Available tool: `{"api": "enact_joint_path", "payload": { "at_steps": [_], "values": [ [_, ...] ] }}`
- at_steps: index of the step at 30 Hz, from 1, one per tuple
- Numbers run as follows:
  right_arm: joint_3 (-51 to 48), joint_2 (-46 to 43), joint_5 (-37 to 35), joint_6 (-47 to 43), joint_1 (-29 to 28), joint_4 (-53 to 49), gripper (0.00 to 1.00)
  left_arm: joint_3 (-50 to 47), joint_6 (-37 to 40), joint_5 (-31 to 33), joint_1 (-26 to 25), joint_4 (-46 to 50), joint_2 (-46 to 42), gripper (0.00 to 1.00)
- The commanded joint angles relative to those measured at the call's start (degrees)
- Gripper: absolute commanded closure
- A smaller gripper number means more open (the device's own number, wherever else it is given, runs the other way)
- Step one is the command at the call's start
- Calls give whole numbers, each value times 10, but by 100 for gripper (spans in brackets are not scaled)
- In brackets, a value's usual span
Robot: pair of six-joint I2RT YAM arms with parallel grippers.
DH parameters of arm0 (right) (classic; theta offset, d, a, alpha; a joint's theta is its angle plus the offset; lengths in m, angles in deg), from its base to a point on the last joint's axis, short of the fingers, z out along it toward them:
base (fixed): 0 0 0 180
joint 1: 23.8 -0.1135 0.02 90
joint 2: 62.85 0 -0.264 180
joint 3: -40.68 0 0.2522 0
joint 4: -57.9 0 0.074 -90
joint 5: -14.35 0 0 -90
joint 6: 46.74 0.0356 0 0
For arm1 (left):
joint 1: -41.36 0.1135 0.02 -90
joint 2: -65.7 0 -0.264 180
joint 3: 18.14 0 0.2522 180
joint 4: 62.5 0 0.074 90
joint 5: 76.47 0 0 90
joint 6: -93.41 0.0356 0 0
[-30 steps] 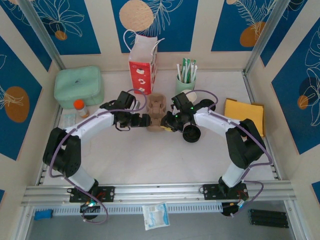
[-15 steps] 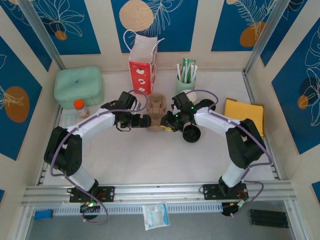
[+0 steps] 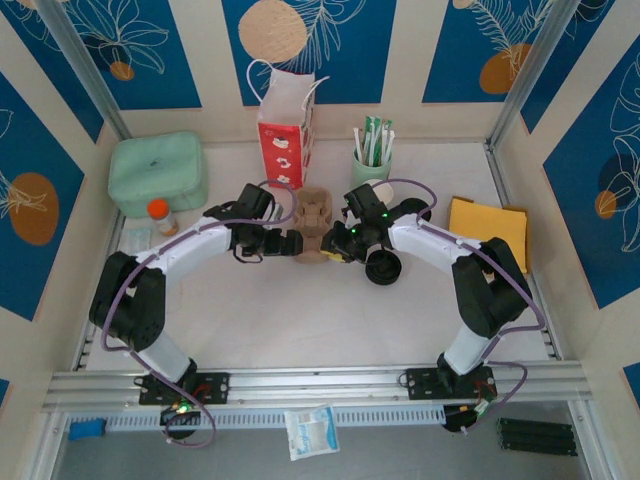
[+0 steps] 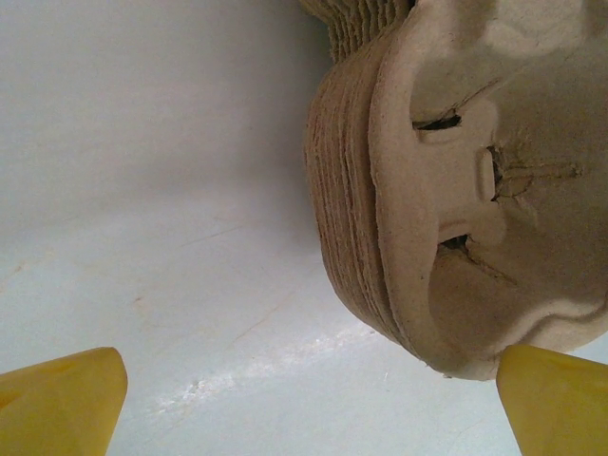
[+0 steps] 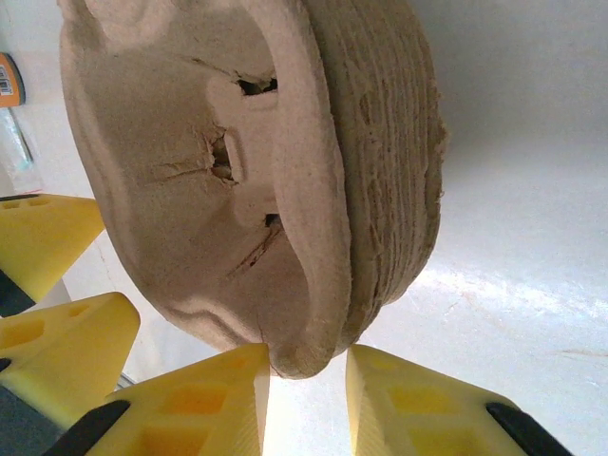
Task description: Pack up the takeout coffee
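Note:
A stack of brown pulp cup carriers (image 3: 312, 222) lies mid-table between both arms. My right gripper (image 3: 331, 243) (image 5: 306, 399) is partly open at the near rim of the top carrier (image 5: 285, 190), one yellow finger (image 5: 204, 404) on each side of it. Across the stack, my left gripper (image 3: 289, 243) (image 4: 313, 408) stands wide open, its right fingertip (image 4: 556, 404) at the stack's (image 4: 456, 190) lower edge. The takeout coffee cup (image 3: 375, 190), white at the rim, stands behind my right arm and is partly hidden. A round black lid (image 3: 414, 210) is next to it.
A black cup (image 3: 383, 267) stands upright under my right forearm. At the back stand a red-and-white paper bag (image 3: 285, 125) and a mint-green cup of sticks (image 3: 372, 155). A mint box (image 3: 158, 172) and orange-capped bottle (image 3: 159, 214) sit left, yellow napkins (image 3: 487, 225) right.

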State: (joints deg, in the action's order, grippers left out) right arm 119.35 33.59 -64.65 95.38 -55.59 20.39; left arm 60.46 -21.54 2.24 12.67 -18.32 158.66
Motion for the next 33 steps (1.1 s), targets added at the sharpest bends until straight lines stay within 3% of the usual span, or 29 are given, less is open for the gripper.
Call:
{"api": "enact_joint_path", "payload": {
  "at_steps": [1, 15, 33],
  "values": [
    [20, -17, 17, 2, 3, -3, 71, 4, 11, 0, -6, -6, 6, 1],
    [24, -31, 13, 0, 3, -15, 66, 4, 11, -3, -6, -10, 10, 0],
    [3, -30, 34, 26, 12, 39, 69, 8, 10, -4, -7, -7, 8, 1]
  ]
}}
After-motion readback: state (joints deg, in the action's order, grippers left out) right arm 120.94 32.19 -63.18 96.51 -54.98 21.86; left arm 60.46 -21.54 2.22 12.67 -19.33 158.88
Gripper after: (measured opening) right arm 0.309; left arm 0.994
